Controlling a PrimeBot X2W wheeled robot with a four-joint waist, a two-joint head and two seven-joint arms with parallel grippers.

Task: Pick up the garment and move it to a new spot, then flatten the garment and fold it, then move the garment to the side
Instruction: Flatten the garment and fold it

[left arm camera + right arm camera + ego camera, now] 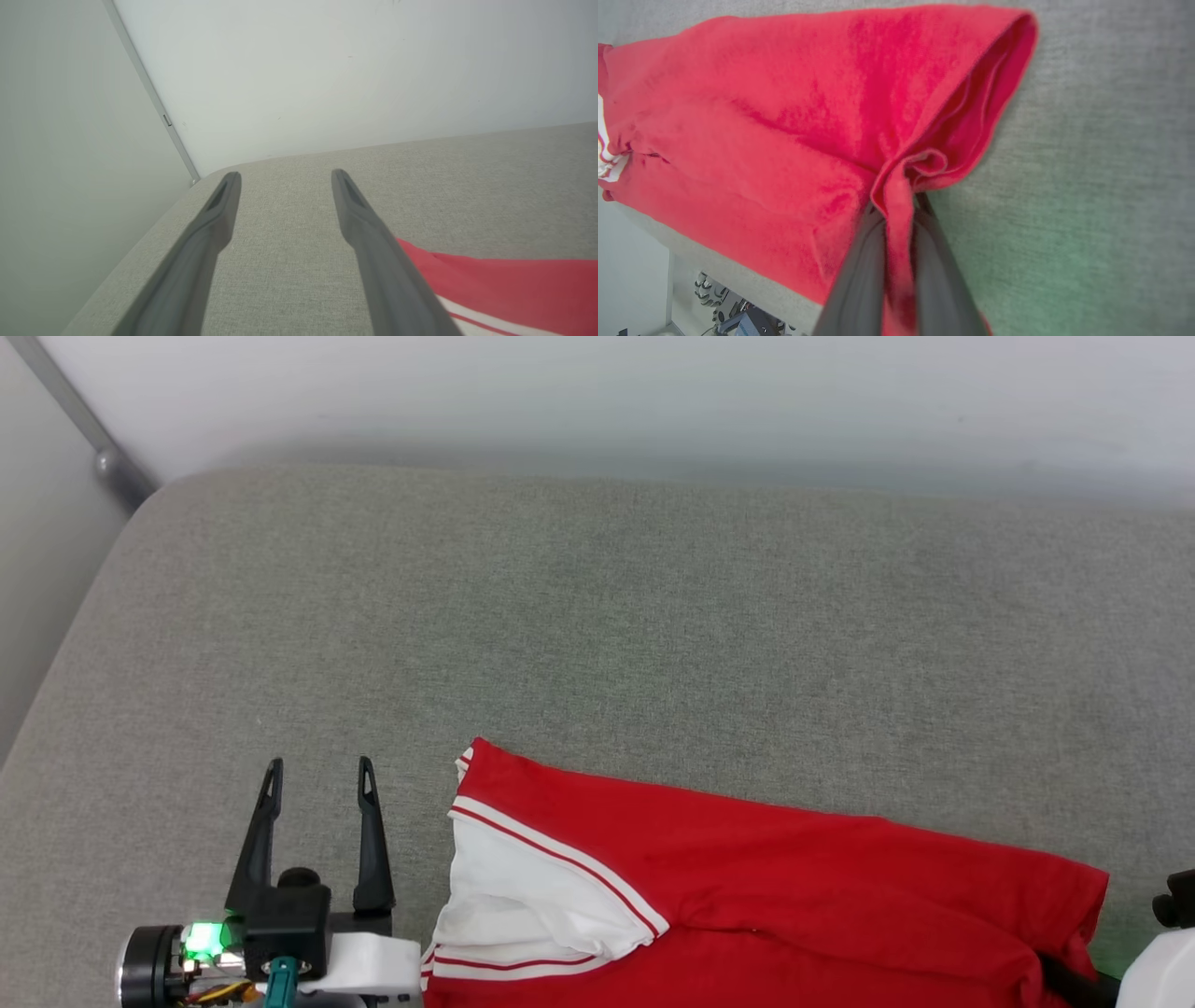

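The garment, a red shirt with a white sleeve edged in red-and-white stripes, lies folded along the near edge of the grey cushion; its lettering is hidden. In the right wrist view my right gripper is shut on a pinched fold of red cloth at the garment hem end. Its pale forearm shows at the lower right of the head view. To the left of the white sleeve, my left gripper stands open over bare cushion and holds nothing. The left wrist view has the left gripper with the garment to its right.
The grey fabric cushion stretches wide behind and to the left of the garment. A pale wall runs along its far edge, and a metal strut stands at the far left corner. Cushion's near edge drops off just below the garment.
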